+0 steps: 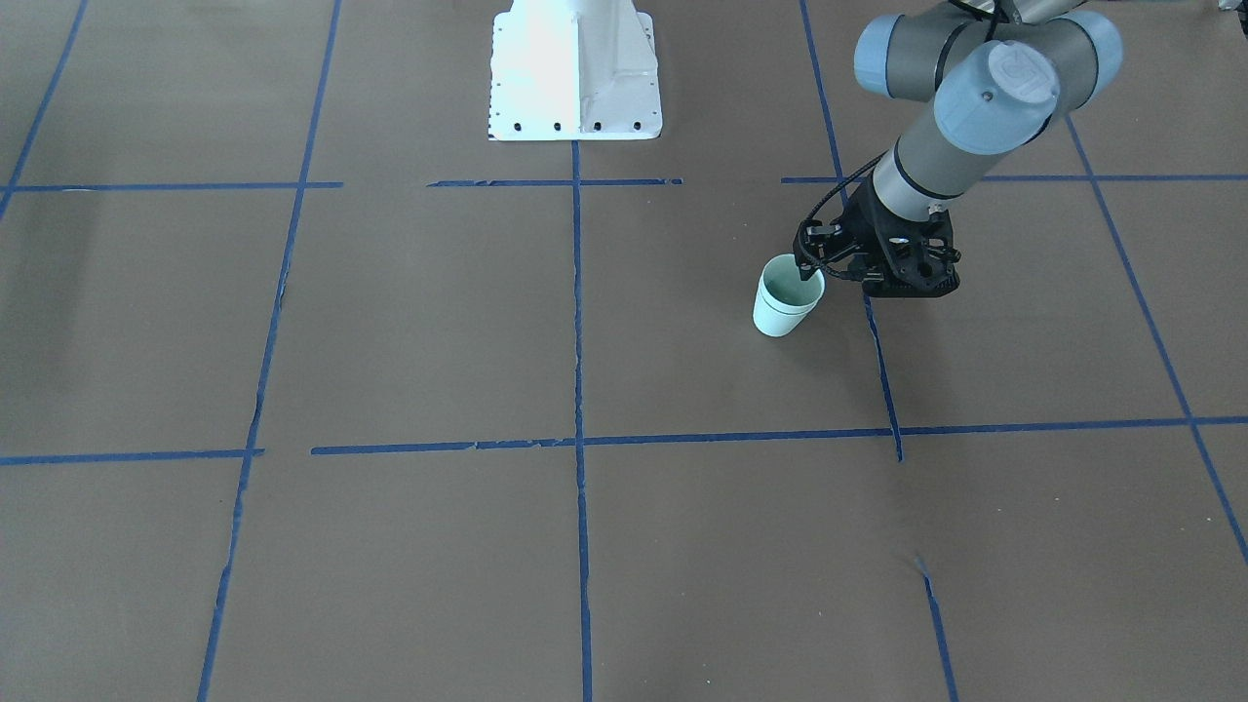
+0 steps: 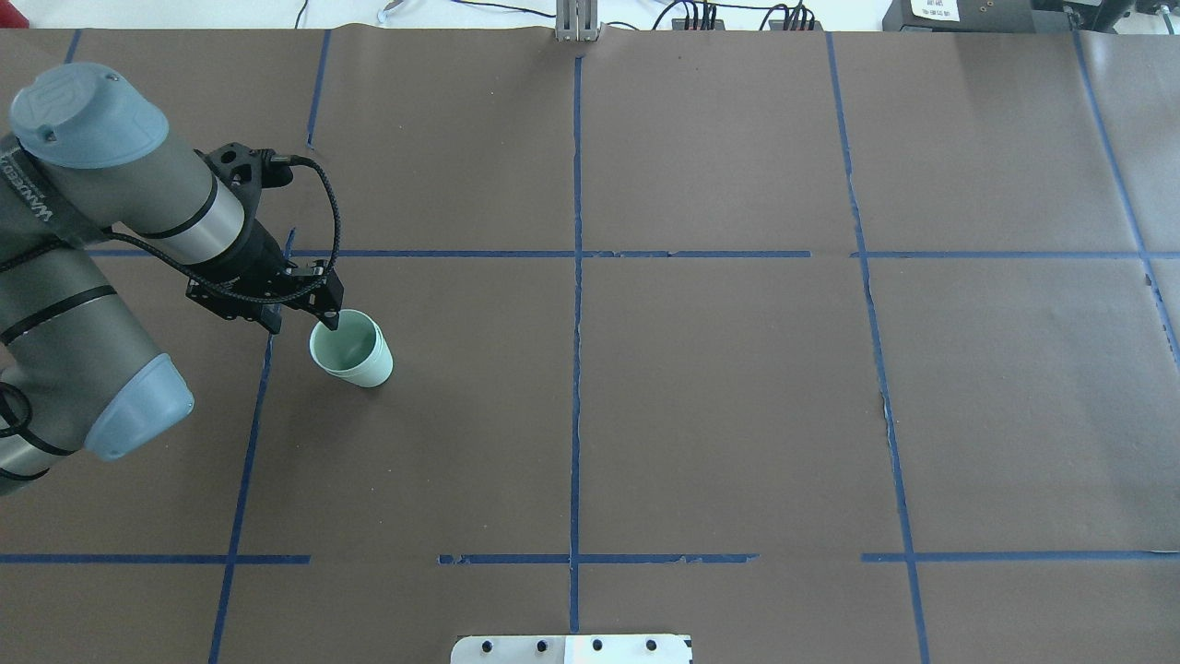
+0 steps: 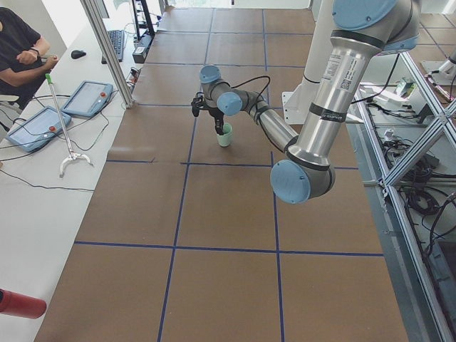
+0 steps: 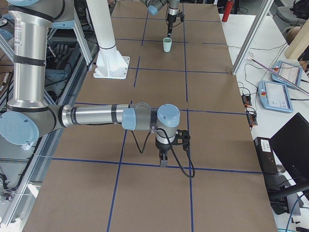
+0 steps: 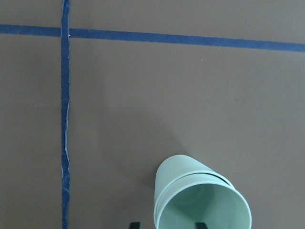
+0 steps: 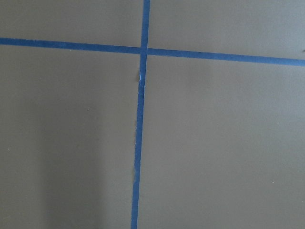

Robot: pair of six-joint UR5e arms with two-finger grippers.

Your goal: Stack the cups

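Two pale mint-green cups (image 2: 355, 355) sit nested one inside the other, upright on the brown table; both rims show in the left wrist view (image 5: 200, 200). The stack also shows in the front view (image 1: 787, 310), the left side view (image 3: 225, 135) and the right side view (image 4: 167, 45). My left gripper (image 2: 323, 323) is at the stack's rim, one finger inside the cup and one outside, jaws apart and clear of the wall. My right gripper (image 4: 164, 162) hangs low over the table far from the cups; I cannot tell if it is open or shut.
Blue tape lines (image 2: 576, 277) grid the brown table. The robot's white base (image 1: 575, 73) stands at the table's edge. The right wrist view shows only table and a tape crossing (image 6: 142, 50).
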